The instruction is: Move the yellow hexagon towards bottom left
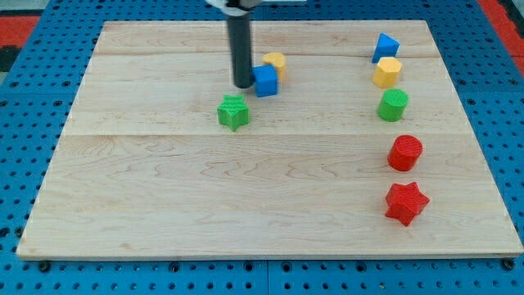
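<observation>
The yellow hexagon [387, 72] lies near the view's upper right, between a blue triangular block [385, 47] above it and a green cylinder [393, 105] below it. My tip [243, 84] is far to its left, in the upper middle of the board. The tip touches, or nearly touches, the left side of a blue cube [265, 80]. A second yellow block [275, 62], its shape unclear, sits just behind the blue cube at its upper right. A green star [233, 111] lies just below the tip.
A red cylinder [404, 152] and a red star [406, 202] continue the column down the right side. The wooden board [164, 205] rests on a blue perforated surface [24, 123].
</observation>
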Action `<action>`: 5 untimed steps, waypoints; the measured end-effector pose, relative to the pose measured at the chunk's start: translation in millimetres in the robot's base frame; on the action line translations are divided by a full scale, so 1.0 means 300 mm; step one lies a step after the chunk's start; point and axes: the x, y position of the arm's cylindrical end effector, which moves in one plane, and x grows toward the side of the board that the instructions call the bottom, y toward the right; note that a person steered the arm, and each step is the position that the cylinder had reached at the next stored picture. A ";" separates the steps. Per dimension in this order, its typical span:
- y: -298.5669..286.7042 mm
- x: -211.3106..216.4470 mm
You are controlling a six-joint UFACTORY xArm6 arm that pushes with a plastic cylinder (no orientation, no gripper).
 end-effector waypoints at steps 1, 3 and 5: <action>0.085 -0.015; 0.180 0.145; 0.243 -0.031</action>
